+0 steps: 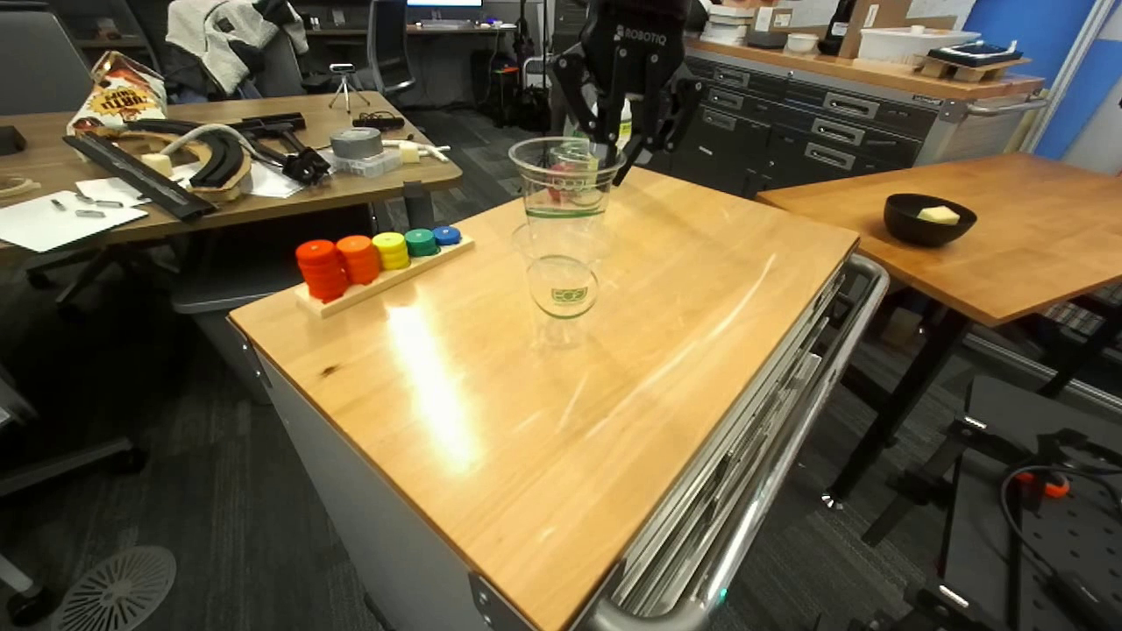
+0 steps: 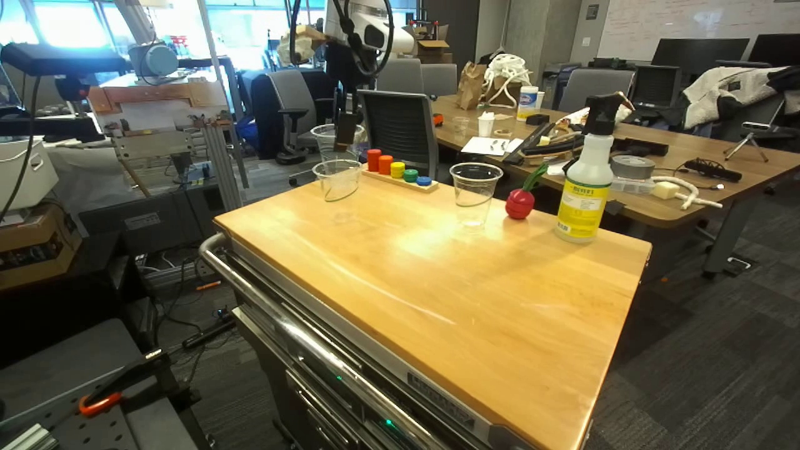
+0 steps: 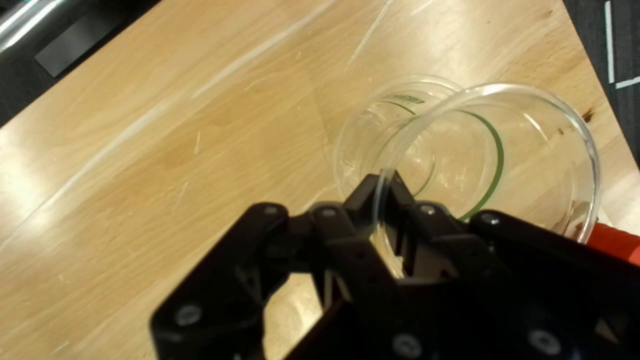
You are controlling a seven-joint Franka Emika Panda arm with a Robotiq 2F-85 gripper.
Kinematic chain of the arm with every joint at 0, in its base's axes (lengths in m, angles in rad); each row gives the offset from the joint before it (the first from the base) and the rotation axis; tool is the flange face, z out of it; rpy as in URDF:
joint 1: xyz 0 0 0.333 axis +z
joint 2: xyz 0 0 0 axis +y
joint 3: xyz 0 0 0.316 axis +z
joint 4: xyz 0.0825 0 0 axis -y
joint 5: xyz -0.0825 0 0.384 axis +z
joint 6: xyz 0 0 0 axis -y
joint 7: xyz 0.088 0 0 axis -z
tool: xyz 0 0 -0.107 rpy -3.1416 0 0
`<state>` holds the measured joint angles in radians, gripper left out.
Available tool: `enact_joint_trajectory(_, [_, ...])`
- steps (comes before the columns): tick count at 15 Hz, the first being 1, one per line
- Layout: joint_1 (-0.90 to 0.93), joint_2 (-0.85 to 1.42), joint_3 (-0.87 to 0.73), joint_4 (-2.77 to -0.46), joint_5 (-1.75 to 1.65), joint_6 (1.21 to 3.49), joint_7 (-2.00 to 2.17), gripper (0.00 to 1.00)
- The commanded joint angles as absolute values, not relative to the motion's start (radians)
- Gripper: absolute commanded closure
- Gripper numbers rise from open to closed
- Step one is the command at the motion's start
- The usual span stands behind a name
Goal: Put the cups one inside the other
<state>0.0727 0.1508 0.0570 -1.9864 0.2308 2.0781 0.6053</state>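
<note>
My gripper (image 1: pixel 616 168) is shut on the rim of a clear cup and holds it upright in the air. This held cup (image 1: pixel 545 194) also shows in the other views (image 2: pixel 325 144) (image 3: pixel 545 150). A like clear cup, the lower cup (image 1: pixel 563 307), stands upright on the table below it, also seen in an exterior view (image 2: pixel 336 184) and the wrist view (image 3: pixel 357 135). The held cup overlaps the lower cup in every view; I cannot tell whether its base is inside. A further clear cup (image 2: pixel 474 197) stands apart on the table, near a red toy vegetable.
A wooden stand of coloured discs (image 1: pixel 377 267) sits near the table edge. A red toy vegetable (image 2: pixel 520 203) and a spray bottle with a yellow-green label (image 2: pixel 581 206) stand on the same table (image 1: pixel 508 456). A metal handle rail (image 1: pixel 780 473) runs along one side.
</note>
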Motion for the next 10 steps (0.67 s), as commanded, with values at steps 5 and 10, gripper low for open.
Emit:
enact_joint_trajectory(5, [0.080, 0.144, 0.058, -1.991, 0.247, 2.087, 0.521, 0.45])
enact_joint_trajectory(10, [0.086, 0.127, 0.049, -1.980, 0.202, 2.090, 0.550, 0.08])
